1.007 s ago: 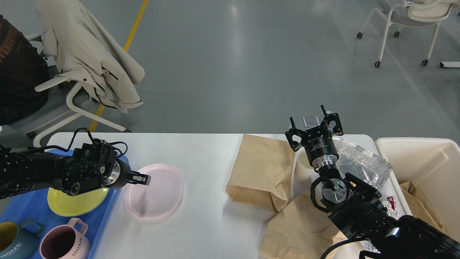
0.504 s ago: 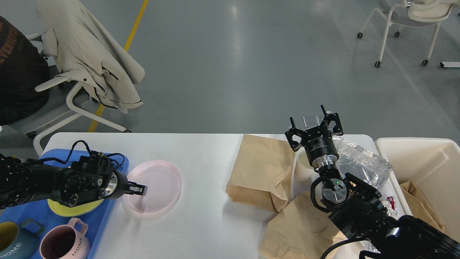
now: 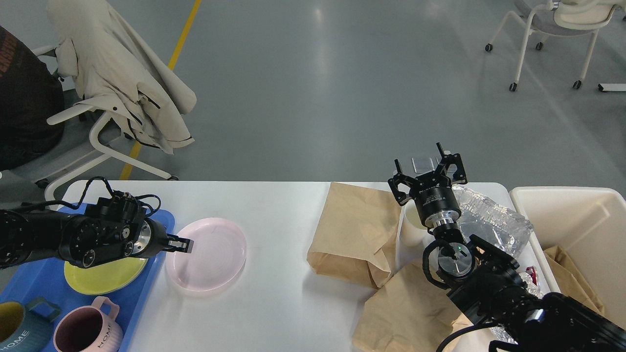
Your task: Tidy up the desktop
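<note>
The white desktop [image 3: 283, 210] holds a pink plate [image 3: 210, 256] at its left. My left gripper [image 3: 181, 244] reaches in from the left, with its tips over the plate's left rim. It is seen side-on, so I cannot tell whether it grips the plate. My right gripper [image 3: 426, 168] is open with its fingers spread wide. It is held above a white paper cup [image 3: 409, 230] at the right. Beside the cup lie two brown paper bags, one further back [image 3: 354, 230] and one nearer [image 3: 406, 313], and a crumpled clear plastic container [image 3: 491, 220].
A blue tray [image 3: 34, 288] at the left edge carries a yellow plate [image 3: 107, 276], a pink mug [image 3: 85, 330] and a teal mug [image 3: 19, 325]. A beige bin [image 3: 577, 215] to the right of the desktop holds brown paper [image 3: 572, 278]. A chair with a coat [image 3: 117, 73] stands behind the left corner.
My left gripper has drawn back to the left, toward the tray. The pink plate has shifted slightly left and back. The right arm has not moved.
</note>
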Robot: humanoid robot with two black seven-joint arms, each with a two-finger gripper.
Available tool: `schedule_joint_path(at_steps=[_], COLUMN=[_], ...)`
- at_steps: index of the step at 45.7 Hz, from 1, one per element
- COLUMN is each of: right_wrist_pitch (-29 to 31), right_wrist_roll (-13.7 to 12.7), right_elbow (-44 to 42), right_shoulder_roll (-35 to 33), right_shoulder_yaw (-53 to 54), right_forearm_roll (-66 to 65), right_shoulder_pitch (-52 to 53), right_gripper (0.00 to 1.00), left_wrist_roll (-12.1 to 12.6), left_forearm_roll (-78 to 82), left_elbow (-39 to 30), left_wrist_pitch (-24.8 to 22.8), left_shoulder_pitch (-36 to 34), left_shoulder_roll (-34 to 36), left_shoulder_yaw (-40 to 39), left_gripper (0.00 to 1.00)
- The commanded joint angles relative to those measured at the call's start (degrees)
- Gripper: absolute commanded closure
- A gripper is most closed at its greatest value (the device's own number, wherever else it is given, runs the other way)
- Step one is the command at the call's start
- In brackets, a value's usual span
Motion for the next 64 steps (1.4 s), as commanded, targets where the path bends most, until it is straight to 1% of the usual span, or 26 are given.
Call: schedule_joint_path(at_steps=[1,6,11,22,28,39,51,55,64], right_wrist_pitch=[0.00,0.00,0.00,0.00,0.00,0.00,0.00,0.00,0.00], right_wrist_roll=[0.00,0.00,0.00,0.00,0.00,0.00,0.00,0.00,0.00], right_elbow=[0.06,-0.03,-0.03,-0.03,-0.03,-0.03,-0.03,0.06,0.06], right_shoulder_roll=[0.00,0.00,0.00,0.00,0.00,0.00,0.00,0.00,0.00], right_shoulder_yaw=[-0.07,-0.07,0.02,-0.07,0.02,0.02,0.02,0.02,-0.07], right_forearm_roll=[0.02,-0.07,0.02,0.02,-0.07,0.02,0.02,0.02,0.02], right_shoulder_pitch=[0.00,0.00,0.00,0.00,0.00,0.00,0.00,0.00,0.00], right_gripper=[0.00,0.00,0.00,0.00,0.00,0.00,0.00,0.00,0.00], left_wrist_roll=[-0.64,-0.90,-0.90,-0.38,-0.03,0.24,-0.20,-0.73,-0.99], left_forearm_roll=[0.12,0.12,0.03,0.03,0.03,0.03,0.12,0.04,0.12], left_elbow=[0.04,0.04,-0.05,-0.14,-0.14,-0.14,-0.05,0.04,0.13], left_wrist_pitch=[0.04,0.04,-0.04,0.04,0.40,0.66,0.66,0.66,0.57], left_shoulder_pitch=[0.64,0.73,-0.15,-0.15,0.38,1.61,1.70,1.70,1.61], left_shoulder_roll=[1.21,1.65,1.74,0.77,-1.78,-3.18,-2.57,-1.96,-0.11], left_shoulder_yaw=[0.20,1.00,0.12,0.03,0.12,0.12,0.91,1.00,1.08], left_gripper=[0.40,0.40,0.40,0.40,0.40,0.40,0.39,0.39,0.39])
